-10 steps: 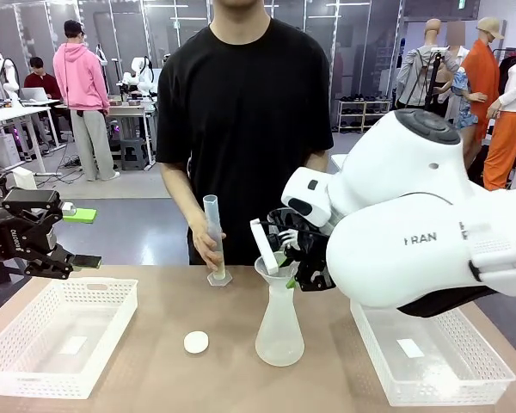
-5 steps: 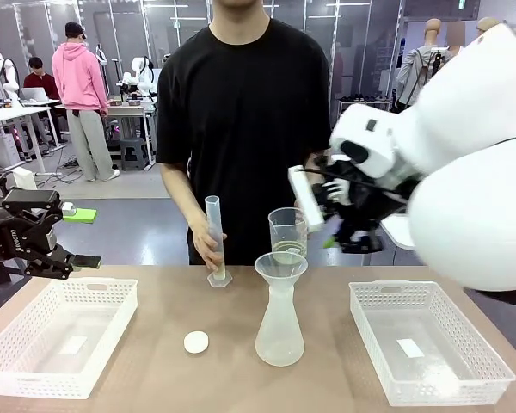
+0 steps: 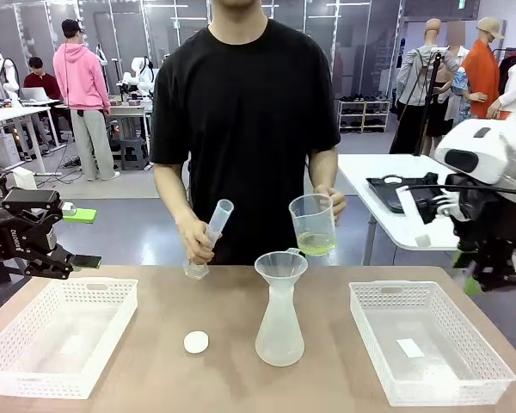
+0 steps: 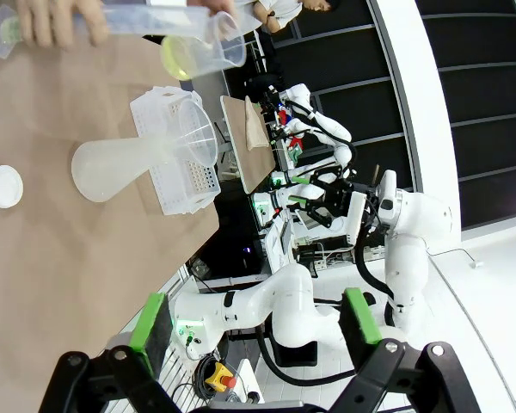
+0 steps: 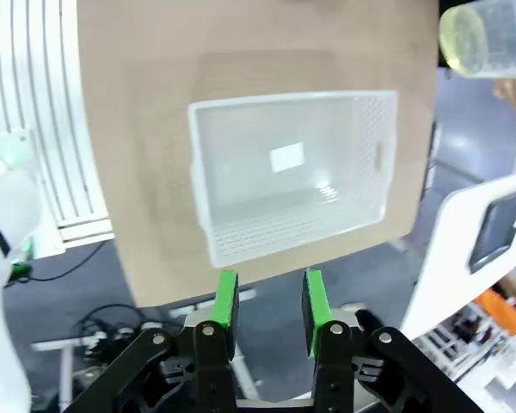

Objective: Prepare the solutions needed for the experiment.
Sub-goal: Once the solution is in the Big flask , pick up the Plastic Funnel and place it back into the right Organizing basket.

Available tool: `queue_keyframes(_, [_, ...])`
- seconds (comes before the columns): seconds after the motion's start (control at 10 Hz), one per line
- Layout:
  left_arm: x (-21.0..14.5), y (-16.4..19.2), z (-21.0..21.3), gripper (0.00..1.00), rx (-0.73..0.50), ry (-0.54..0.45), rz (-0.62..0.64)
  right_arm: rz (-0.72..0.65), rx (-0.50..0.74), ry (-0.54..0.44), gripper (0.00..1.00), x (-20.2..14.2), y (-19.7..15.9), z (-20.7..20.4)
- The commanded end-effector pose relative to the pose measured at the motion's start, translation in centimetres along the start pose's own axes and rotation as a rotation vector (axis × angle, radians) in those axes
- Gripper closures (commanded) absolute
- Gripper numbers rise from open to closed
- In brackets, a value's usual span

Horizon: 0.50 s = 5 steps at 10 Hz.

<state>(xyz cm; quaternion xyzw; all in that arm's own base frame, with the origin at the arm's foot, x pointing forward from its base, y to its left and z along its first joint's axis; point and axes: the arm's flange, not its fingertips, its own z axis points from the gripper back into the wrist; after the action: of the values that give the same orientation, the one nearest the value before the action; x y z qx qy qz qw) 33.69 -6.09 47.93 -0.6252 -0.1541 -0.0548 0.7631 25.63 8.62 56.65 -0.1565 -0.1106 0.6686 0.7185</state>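
The solutions point(image 3: 316, 243) are a shallow pale yellow-green layer in a clear beaker point(image 3: 313, 222) that the person's hand holds just above the funnel point(image 3: 281, 265). The funnel sits in a frosted conical flask point(image 3: 279, 331) at the table's middle. The person's other hand holds a graduated cylinder point(image 3: 210, 234) tilted above the table. My right gripper point(image 3: 486, 280) hangs off the table's right end, beyond the right basket point(image 5: 292, 172). Its green pads point(image 5: 227, 301) stand a little apart with nothing between them. My left gripper point(image 3: 82, 238) waits at the far left, open and empty point(image 4: 254, 318). The beaker point(image 4: 202, 53) and flask point(image 4: 112, 168) show far off.
A white basket point(image 3: 60, 335) lies at the left of the table and another point(image 3: 430, 340) at the right. A small white round cap point(image 3: 196, 342) lies between the left basket and the flask. The person stands at the far edge.
My right arm has swung back from the funnel to the far right. The person has raised the beaker and lifted the cylinder off the table, tilting it. The left arm has not moved.
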Motion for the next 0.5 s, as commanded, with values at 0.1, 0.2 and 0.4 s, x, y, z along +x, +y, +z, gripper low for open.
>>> queue_keyframes(0.1, [0.2, -0.2, -0.2, 0.0, -0.027, -0.01, 0.002, 0.0, 0.0, 0.0, 0.6, 0.0, 0.0, 0.0])
queue_keyframes(0.2, [0.2, -0.2, -0.2, 0.0, -0.027, -0.01, 0.002, 0.0, 0.0, 0.0, 0.6, 0.0, 0.0, 0.0])
queue_keyframes(0.4, [0.2, -0.2, -0.2, 0.0, -0.027, -0.01, 0.002, 0.0, 0.0, 0.0, 0.6, 0.0, 0.0, 0.0])
